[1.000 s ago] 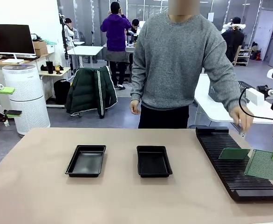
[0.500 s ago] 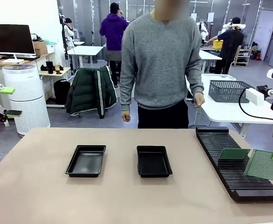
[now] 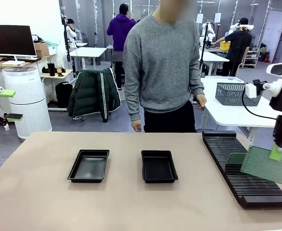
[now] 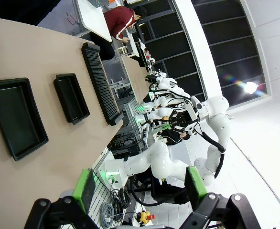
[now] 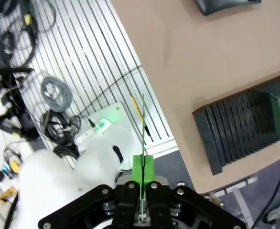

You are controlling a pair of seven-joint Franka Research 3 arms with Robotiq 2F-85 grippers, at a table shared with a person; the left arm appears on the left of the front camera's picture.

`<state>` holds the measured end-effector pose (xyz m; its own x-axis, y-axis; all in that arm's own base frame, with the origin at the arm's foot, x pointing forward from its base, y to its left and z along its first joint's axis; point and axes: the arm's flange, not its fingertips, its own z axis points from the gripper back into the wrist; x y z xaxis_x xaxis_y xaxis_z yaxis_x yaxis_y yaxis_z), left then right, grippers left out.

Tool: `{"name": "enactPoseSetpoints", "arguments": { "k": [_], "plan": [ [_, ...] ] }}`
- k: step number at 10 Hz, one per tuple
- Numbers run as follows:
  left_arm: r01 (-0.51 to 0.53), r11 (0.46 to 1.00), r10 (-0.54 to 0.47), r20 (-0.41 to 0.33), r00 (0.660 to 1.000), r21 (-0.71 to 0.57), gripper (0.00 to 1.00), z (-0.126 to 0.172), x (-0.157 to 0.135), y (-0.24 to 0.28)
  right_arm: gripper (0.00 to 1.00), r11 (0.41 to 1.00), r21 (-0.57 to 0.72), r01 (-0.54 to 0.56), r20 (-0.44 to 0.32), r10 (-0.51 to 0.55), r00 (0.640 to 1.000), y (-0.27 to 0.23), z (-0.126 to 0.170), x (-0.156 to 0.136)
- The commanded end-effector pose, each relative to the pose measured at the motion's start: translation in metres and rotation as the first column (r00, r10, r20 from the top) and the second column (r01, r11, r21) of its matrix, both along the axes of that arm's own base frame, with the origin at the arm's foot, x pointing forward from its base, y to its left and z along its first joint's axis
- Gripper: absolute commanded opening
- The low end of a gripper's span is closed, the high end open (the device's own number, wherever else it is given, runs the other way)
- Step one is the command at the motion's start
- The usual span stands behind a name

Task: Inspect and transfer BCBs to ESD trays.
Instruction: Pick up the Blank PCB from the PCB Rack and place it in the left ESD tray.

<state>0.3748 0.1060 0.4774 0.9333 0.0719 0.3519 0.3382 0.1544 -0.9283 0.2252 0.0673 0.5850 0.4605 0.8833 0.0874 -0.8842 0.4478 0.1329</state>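
Clamping one BCB (image 3: 266,166) over the slotted rack (image 3: 227,180), the right gripper (image 3: 277,153) has loaded nothing: both ESD trays (image 3: 159,179) left of the rack sit empty, a second BCB (image 3: 235,160) waits racked, and the left gripper (image 4: 141,188) gapes.

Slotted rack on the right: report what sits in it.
One standing BCB is slotted upright in the rack. In the front view, the right gripper holds a second BCB tilted in front of it. This covers the standing board's right end and the slots there.
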Motion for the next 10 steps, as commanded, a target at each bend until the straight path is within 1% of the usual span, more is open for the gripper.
{"name": "enactPoseSetpoints", "arguments": {
  "k": [1,4,5,6,7,9,10],
  "plan": [
    [-0.001,1.0,0.001,0.002,1.0,-0.002,1.0,0.001,-0.001,0.001,0.02,0.996,0.041,0.075,-0.022,-0.074,0.997,0.031,0.008,0.01],
    [-0.001,1.0,0.001,0.002,1.0,-0.002,1.0,0.001,-0.001,0.001,0.02,0.983,0.073,0.169,-0.079,-0.163,0.983,0.074,0.016,0.017],
    [-0.001,1.0,0.001,0.002,1.0,-0.002,1.0,0.001,-0.001,0.001,0.02,0.969,0.08,0.234,-0.093,-0.226,0.97,0.083,0.018,0.019],
    [-0.001,1.0,0.001,0.002,1.0,-0.002,1.0,0.001,-0.001,0.001,0.02,0.948,0.099,0.301,-0.116,-0.289,0.95,0.093,0.018,0.025],
    [-0.001,1.0,0.001,0.002,1.0,-0.002,1.0,0.001,-0.001,0.001,0.02,0.928,0.134,0.347,-0.145,-0.328,0.933,0.104,0.019,0.033],
    [-0.001,1.0,0.001,0.002,1.0,-0.002,1.0,0.001,-0.001,0.001,0.02,0.869,0.197,0.455,-0.213,-0.415,0.885,0.132,0.022,0.046],
    [-0.001,1.0,0.001,0.002,1.0,-0.002,1.0,0.001,-0.001,0.001,0.02,0.847,0.194,0.495,-0.22,-0.454,0.863,0.147,0.022,0.055]
  ]
}}
